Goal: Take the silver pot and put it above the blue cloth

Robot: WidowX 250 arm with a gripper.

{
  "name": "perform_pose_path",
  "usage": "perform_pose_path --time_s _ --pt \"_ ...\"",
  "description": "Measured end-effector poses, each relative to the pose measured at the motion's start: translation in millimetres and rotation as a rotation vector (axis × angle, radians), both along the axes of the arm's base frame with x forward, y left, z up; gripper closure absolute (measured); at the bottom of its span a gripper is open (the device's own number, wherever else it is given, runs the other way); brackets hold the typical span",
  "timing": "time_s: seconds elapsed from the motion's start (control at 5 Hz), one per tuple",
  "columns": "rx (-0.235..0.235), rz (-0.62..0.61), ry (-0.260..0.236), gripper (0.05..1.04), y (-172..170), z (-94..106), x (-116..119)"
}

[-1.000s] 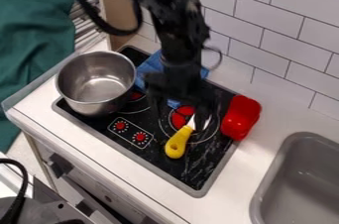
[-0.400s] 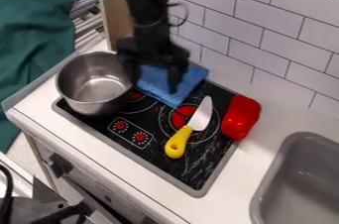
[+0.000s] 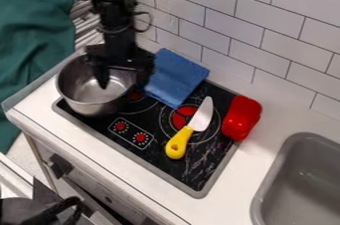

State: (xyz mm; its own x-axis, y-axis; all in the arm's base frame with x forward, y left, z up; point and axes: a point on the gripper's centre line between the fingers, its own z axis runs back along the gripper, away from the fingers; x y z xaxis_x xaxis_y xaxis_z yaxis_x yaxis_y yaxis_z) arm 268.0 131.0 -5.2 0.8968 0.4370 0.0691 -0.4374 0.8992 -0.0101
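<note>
Camera view: the claw (image 3: 122,82) is hanging over the pot (image 3: 96,102), released — its two fingers standing apart. The pot is sitting at the left end of the stove (image 3: 154,153), beside the blue cloth (image 3: 174,78). A knife (image 3: 193,126) is lying across a burner — a red object (image 3: 241,118) is resting near its blade.

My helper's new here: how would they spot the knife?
On the white counter sits a black stovetop. The knife lies there, pale blade toward the tiled wall. Its yellow handle sets it apart from the red object and blue cloth.
</note>
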Motion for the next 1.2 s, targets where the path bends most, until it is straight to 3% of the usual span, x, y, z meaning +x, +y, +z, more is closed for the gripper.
perform_pose_path --time_s 0.2,0.4,0.6,0.8,1.0,1.2 --pt "-0.041 0.016 0.026 0.133 3.8 -16.2 -4.7" --pt "-0.071 0.012 0.047 0.427 -1.0 -29.7 -3.2" --pt "-0.075 -0.004 0.041 0.719 -7.7 -30.4 0.0" --pt "-0.076 -0.029 0.021 0.902 -19.8 -26.9 -0.7" --pt "-0.080 -0.012 -0.020 0.994 -32.1 -11.7 -11.2" --pt "-0.098 0.000 -0.053 1.026 -38.9 -4.4 -17.1"
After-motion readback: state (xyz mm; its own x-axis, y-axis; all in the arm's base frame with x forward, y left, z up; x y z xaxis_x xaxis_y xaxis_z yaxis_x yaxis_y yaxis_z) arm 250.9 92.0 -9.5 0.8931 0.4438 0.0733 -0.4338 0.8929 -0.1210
